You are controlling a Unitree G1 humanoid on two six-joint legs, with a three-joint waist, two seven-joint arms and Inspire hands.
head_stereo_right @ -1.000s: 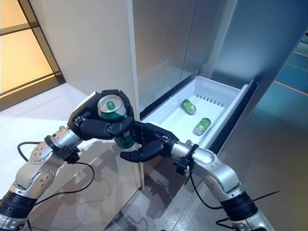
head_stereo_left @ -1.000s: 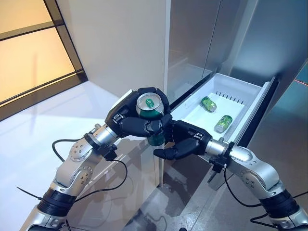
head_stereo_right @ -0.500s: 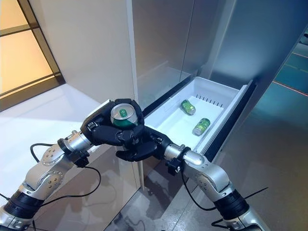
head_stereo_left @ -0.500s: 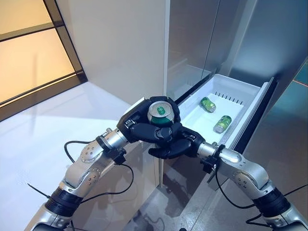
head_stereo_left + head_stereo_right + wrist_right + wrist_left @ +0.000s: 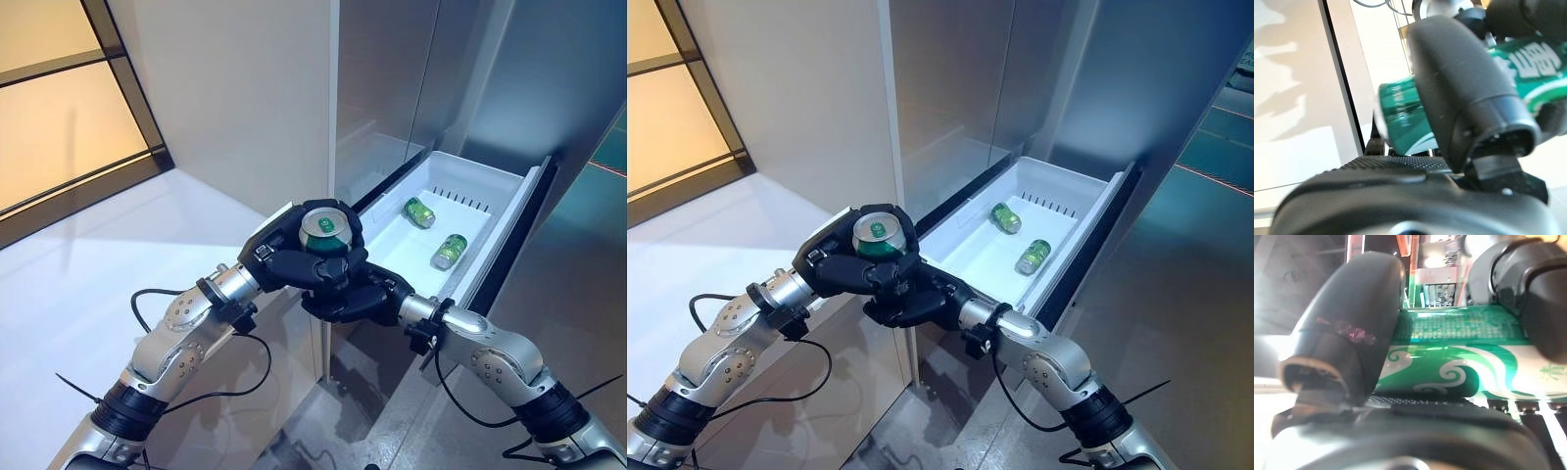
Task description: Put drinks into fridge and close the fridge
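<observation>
A: Where is the drink at this moment?

B: A green can [image 5: 326,231] stands upright in the air, silver top and tab facing up, held in front of the near left corner of the open fridge drawer [image 5: 394,258]. It is outside the drawer, just short of its white rim.

A: Which hand has it?

B: The left. The left hand [image 5: 284,253] wraps the upper part of the can, fingers curled round its side with the thumb on the other side, as the left wrist view confirms: the green printed wall lies pressed between thumb and fingers. The right hand [image 5: 355,297] sits just below and against the left one, its fingers just starting to close round the lower part of the can; its own wrist view shows the thumb lying across the green body.

A: And inside the drawer?

B: Two more green cans lie on their sides on the white floor of the drawer. One can [image 5: 419,211] is near the back wall, the other can [image 5: 451,251] closer to the right edge, the two apart from each other.

A: The fridge itself?

B: The drawer is pulled well out from the grey fridge front [image 5: 392,78], its dark face panel [image 5: 519,235] at the far right end.
</observation>
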